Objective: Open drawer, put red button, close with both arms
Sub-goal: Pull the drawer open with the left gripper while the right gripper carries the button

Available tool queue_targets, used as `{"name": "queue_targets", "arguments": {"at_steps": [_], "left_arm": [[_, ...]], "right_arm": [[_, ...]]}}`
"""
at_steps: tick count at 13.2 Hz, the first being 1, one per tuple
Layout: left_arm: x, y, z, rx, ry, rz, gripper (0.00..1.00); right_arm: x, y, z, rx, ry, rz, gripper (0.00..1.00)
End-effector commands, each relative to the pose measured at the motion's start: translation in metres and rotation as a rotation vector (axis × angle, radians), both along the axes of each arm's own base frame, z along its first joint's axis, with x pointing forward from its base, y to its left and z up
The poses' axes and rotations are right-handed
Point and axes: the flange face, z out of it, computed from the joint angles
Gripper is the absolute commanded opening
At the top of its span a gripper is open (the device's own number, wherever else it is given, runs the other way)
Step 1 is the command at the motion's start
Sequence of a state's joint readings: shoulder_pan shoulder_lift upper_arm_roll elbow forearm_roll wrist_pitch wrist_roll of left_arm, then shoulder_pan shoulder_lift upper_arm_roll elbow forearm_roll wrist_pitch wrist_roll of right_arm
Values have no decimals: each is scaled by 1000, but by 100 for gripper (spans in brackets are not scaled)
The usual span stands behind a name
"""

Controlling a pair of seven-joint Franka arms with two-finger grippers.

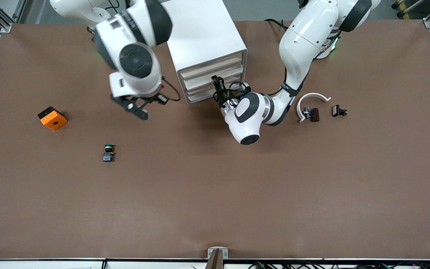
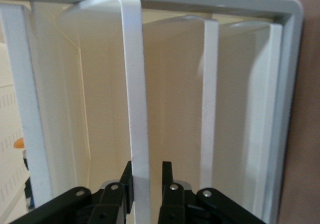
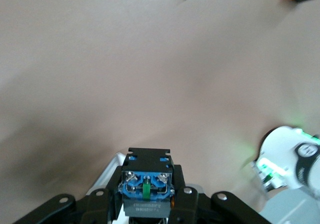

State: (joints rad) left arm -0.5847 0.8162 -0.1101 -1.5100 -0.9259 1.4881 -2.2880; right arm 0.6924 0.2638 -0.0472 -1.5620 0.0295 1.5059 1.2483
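1. The white drawer cabinet (image 1: 207,48) stood between my two arms, at the robots' edge of the table. From the front view all its drawers looked shut. I judged a drawer to be light and stiff, sliding straight if pulled squarely, and its thin white handle (image 2: 136,109) was the only sensible place to take hold.

2. My left gripper (image 1: 218,84) was at the cabinet's front. Its fingers (image 2: 167,171) were nearly together around that handle strip, not yet pinching it.

3. My right gripper (image 1: 138,108) hung over bare table beside the cabinet, toward the right arm's end. Its jaws were clamped fully onto the red button (image 3: 146,186), and I was moving with it.

4. Of the button, my wrist view showed only the black body and the bluish-grey base with its screw terminals. The cap was hidden from that camera. I took it for the red one because the green-capped button (image 1: 108,152) stood on the table, nearer the front camera.

5. I judged the button to be small, light and rigid, with hard smooth plastic that could twist in a loose grip. The flat sides of the square body, where I held it, seemed the best grip. The rounded cap would have slipped, and the terminals on the base looked like the part most easily damaged.
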Motion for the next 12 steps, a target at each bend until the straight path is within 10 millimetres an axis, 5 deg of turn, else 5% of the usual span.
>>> {"name": "queue_targets", "arguments": {"at_steps": [1,6,12], "left_arm": [[9,1,2,9,-11,17,24],[29,16,5,18,-24,56,9],[50,31,13,9,-38,96,7]], "right_arm": [[-5,37,7,57,-57,-136,12],[-14,76,-7,108,-100,-315,12],[-12,83,-4,172,-83,-390,12]]}}
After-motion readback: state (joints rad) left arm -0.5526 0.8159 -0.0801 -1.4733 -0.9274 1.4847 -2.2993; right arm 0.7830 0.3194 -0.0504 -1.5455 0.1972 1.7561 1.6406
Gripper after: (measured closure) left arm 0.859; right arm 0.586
